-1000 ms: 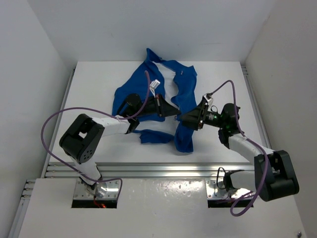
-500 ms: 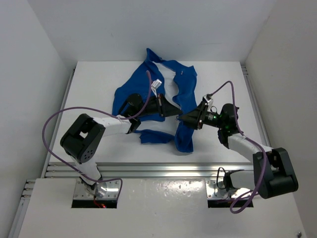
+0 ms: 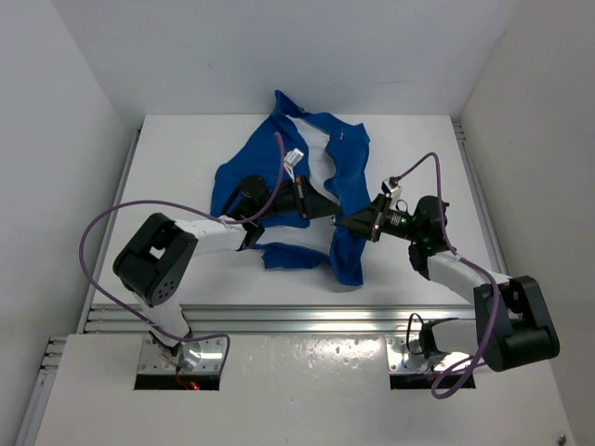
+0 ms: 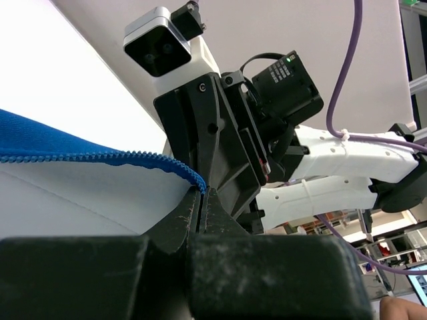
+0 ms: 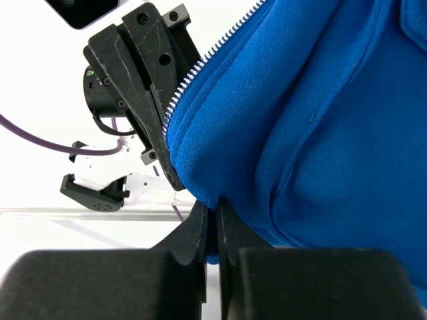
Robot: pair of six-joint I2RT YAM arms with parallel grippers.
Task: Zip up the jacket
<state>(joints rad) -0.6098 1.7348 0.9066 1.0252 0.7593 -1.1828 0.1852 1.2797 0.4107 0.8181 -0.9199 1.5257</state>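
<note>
Top external: on the jacket our left gripper pinches one zipper edge; the right gripper clamps the opposite front. Next, we reckon, the two zipper ends need mating.

the bright blue jacket lies crumpled and unzipped, white lining showing between its 2 parted front edges.

White table top, matte and evenly lit, with soft shadows only. Plain white panels enclose three sides: back wall, left wall, right wall. Slotted aluminium rails run along the near edge, and a narrower side rail follows the table's right edge. A white speckled front panel lies nearer than the rails.
</note>
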